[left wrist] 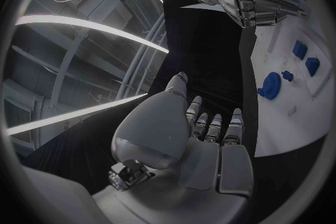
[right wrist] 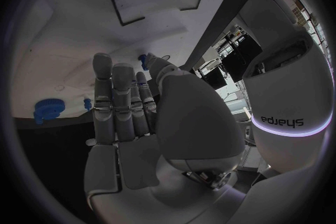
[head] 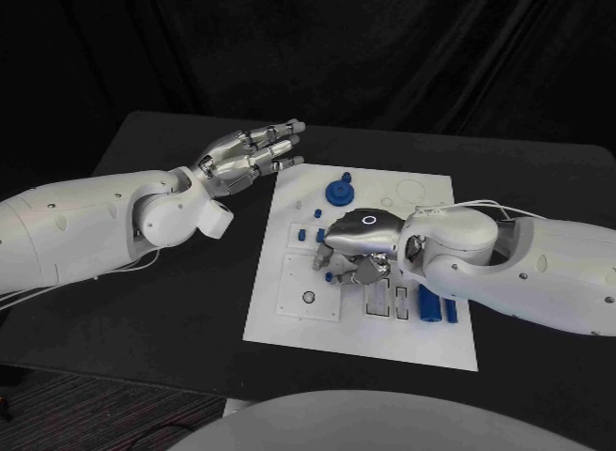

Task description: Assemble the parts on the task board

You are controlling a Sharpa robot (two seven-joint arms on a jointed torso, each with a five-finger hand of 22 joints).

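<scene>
The right hand [head: 359, 246] hovers over the task board [head: 376, 334], pinching a small blue part [right wrist: 143, 59] at its fingertips; a slight misalignment could jam it. The left hand [head: 249, 152] waits spread beside the board.

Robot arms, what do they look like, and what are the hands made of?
Both arms are fat, smooth white shells with small dark dots. Thin white cables loop beside the right arm and trail under the left arm. The left hand and right hand are shiny silver metal with jointed fingers. The right wrist carries the word "sharpa" and a glowing ring.
</scene>
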